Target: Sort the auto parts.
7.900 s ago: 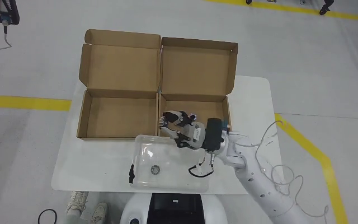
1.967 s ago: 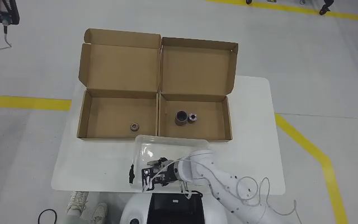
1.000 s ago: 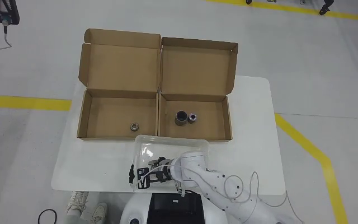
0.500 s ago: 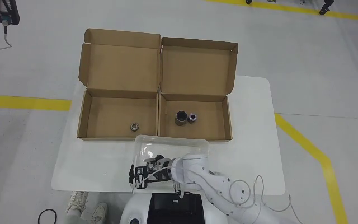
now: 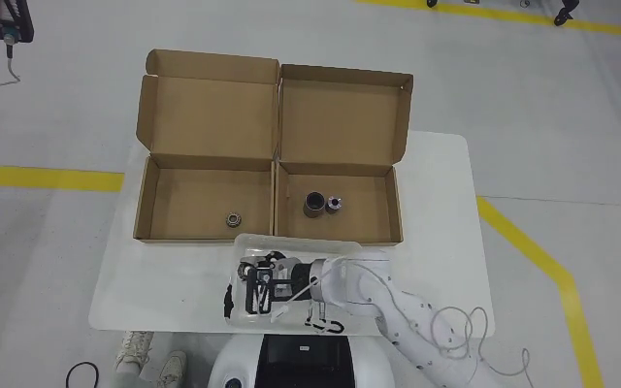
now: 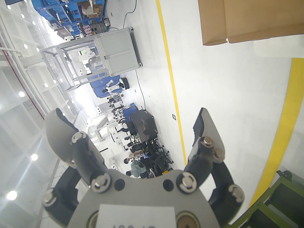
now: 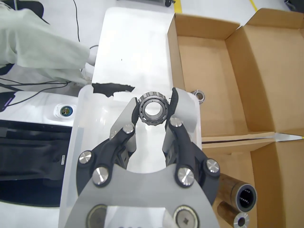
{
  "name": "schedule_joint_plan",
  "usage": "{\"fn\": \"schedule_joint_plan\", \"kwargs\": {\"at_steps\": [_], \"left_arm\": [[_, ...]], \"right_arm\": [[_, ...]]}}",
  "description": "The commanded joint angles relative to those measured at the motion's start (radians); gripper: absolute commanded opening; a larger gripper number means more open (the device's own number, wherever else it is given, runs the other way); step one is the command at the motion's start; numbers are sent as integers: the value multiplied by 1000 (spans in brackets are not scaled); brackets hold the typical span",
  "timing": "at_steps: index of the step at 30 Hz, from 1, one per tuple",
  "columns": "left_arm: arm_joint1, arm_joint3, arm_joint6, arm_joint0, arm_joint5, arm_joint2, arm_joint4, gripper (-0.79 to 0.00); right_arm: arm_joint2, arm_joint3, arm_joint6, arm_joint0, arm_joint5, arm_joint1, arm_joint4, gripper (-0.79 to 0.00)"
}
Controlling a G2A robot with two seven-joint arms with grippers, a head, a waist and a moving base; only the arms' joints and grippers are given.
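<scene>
My right gripper (image 7: 154,109) clamps the roller bearing (image 7: 153,114) across its outer ring, over the clear bin (image 7: 78,124). I judge it belongs in the box (image 7: 204,48) holding a similar ring (image 7: 199,95).

- The right gripper (image 7: 154,106) clamps a ring bearing (image 7: 152,96) over the clear bin (image 7: 95,124).
- 1 small bearing (image 7: 199,95) lies in a cardboard box (image 7: 209,72).
- 2 cylinders (image 7: 237,192) lie in another box (image 7: 280,167).

Your right end effector (image 7: 154,100) clamped on a bearing (image 7: 141,111), that arm folded low across your front, your left end effector (image 6: 129,117) with fingers spread wide
</scene>
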Motion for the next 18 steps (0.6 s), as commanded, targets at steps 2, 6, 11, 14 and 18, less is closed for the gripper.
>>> {"fn": "schedule_joint_plan", "kwargs": {"at_steps": [2, 6, 11, 14, 18], "left_arm": [[0, 0, 0, 0, 0, 0, 0, 0], [0, 0, 0, 0, 0, 0, 0, 0], [0, 0, 0, 0, 0, 0, 0, 0], [0, 0, 0, 0, 0, 0, 0, 0], [0, 0, 0, 0, 0, 0, 0, 0]], "right_arm": [[25, 10, -58, 18, -11, 2, 33, -785], [43, 20, -90, 54, -18, 0, 91, -785], [74, 10, -164, 117, -34, -4, 160, -785], [98, 4, -213, 150, -44, -4, 181, -785], [131, -29, -256, 171, -19, -3, 181, -785]]}}
